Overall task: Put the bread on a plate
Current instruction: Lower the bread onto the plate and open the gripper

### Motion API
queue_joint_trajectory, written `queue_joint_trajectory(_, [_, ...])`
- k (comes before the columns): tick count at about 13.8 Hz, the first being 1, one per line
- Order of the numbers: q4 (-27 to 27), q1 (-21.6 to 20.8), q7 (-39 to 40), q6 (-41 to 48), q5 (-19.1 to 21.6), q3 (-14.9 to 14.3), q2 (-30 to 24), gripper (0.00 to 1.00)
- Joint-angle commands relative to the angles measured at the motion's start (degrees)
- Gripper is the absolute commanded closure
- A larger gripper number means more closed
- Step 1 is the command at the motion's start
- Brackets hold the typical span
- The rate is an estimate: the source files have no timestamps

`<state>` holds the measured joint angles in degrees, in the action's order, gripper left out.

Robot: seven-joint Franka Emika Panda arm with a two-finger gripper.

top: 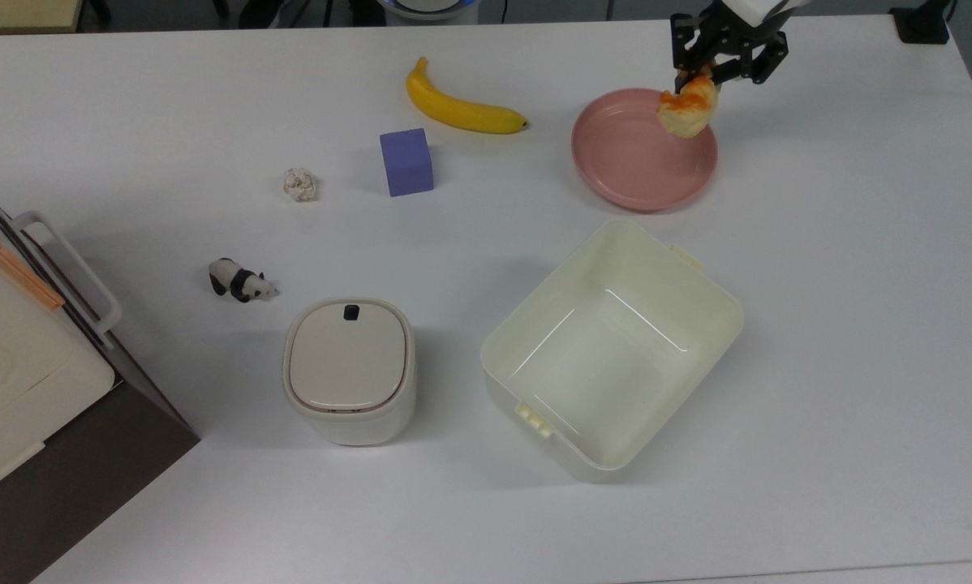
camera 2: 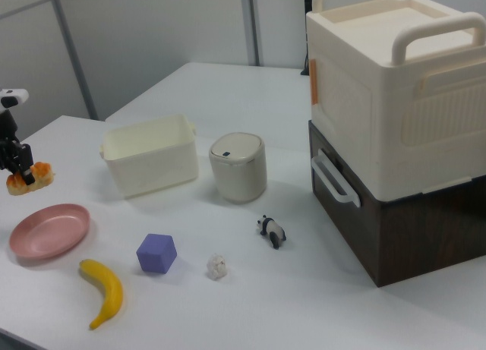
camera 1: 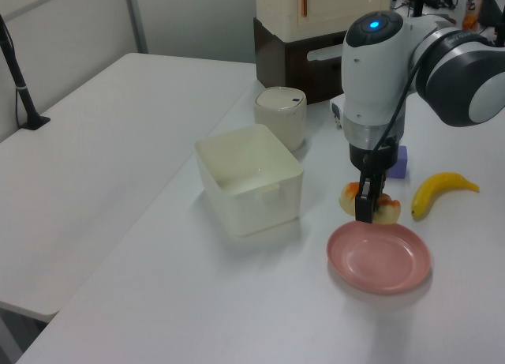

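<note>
white table (top: 859,324), cream tub (top: 616,349) near its middle, pink plate (top: 632,158) just past the tub in the top view, gripper (top: 725,61) clamped on the bread (top: 687,109), bread held in the air over the plate's rim, not touching it

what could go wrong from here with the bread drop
The claw holds the bread in the air, and in the top view it sits over the pink plate's rim, not the middle. Released now, it might hit the rim and roll onto the table, perhaps away from the banana.
</note>
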<state>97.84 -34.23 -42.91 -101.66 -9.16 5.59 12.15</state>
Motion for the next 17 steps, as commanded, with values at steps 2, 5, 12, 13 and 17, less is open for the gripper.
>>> queue_joint_trajectory(2, [0.68, -0.93, 1.96, 1.11, 0.37, -0.58, -1.07, 0.58])
queue_joint_trajectory(5, [0.51, -1.54, 1.87, 1.11, 0.37, -0.58, -1.07, 0.23])
queue_joint_trajectory(12, [-0.02, -0.93, 2.13, 1.02, 0.28, -0.67, -1.16, 0.00])
queue_joint_trajectory(13, [-0.72, -0.23, 2.74, 1.02, 0.28, -0.76, -1.42, 0.00])
queue_joint_trajectory(17, [-3.53, 6.17, 6.69, 1.20, 0.28, -1.20, -1.69, 0.00])
